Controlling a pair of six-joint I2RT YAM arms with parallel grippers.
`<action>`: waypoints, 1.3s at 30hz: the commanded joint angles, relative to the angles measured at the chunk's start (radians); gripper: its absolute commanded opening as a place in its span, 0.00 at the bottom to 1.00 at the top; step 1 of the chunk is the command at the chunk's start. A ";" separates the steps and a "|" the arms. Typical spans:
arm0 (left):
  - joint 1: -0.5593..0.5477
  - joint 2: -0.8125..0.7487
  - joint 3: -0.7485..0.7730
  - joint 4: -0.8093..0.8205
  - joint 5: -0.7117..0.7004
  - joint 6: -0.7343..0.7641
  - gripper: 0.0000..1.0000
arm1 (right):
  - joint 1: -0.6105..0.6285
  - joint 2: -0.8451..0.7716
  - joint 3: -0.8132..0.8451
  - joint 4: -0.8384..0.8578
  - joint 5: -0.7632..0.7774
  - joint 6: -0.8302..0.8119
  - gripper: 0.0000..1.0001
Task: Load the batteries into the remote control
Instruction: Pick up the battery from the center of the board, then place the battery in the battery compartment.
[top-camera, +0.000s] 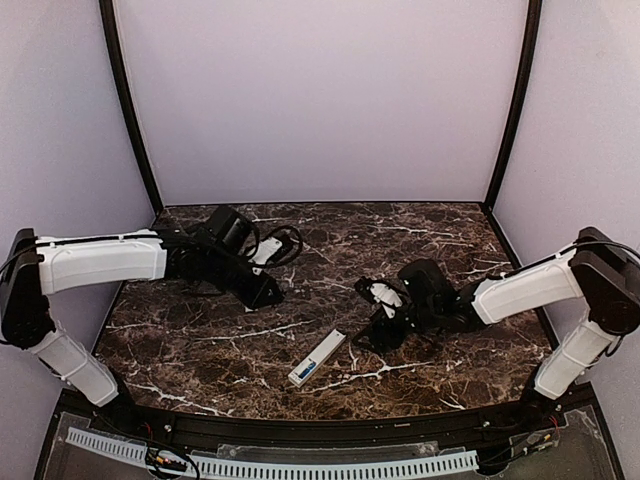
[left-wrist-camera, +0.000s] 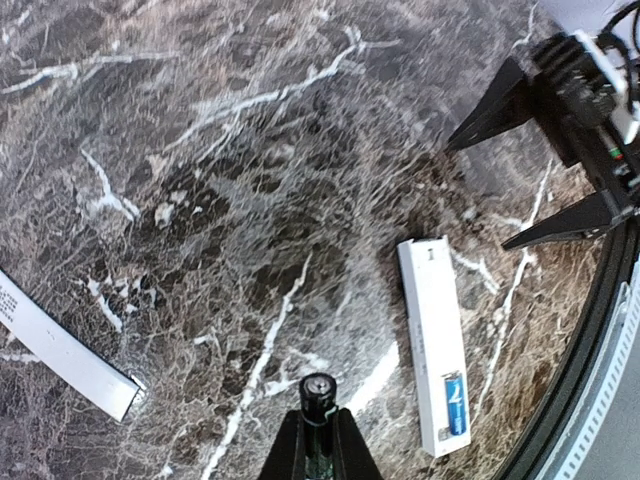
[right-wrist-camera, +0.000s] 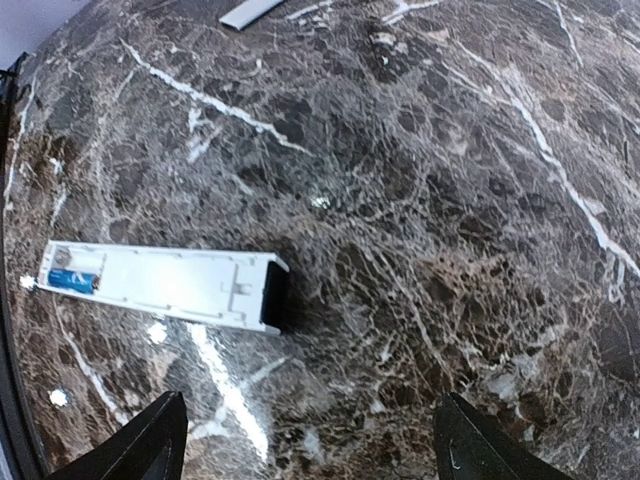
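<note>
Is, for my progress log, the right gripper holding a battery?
No, the right gripper stands open and empty over the table near the remote control.

Dark marble table (top-camera: 420, 240) — white remote control (top-camera: 317, 358) and a flat white strip (left-wrist-camera: 60, 350) lie on it.

remote control (top-camera: 317, 358) on table (top-camera: 200, 340); battery (right-wrist-camera: 72, 281) in its near end; right gripper (top-camera: 368, 315) beside, to right.

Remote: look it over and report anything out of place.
The remote lies back up with its battery bay uncovered, one blue battery seated at one end. A white strip, probably its cover, lies apart from it. The left gripper is shut on a second battery. Nothing looks damaged.
</note>
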 joint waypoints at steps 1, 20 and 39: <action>-0.055 -0.108 -0.175 0.257 0.009 -0.087 0.00 | -0.014 0.021 0.070 0.013 -0.072 0.063 0.84; -0.285 -0.063 -0.367 0.552 -0.081 -0.221 0.00 | -0.010 0.160 0.154 0.023 -0.099 0.107 0.84; -0.343 0.017 -0.422 0.628 -0.128 -0.263 0.00 | 0.007 0.187 0.155 0.006 -0.065 0.089 0.82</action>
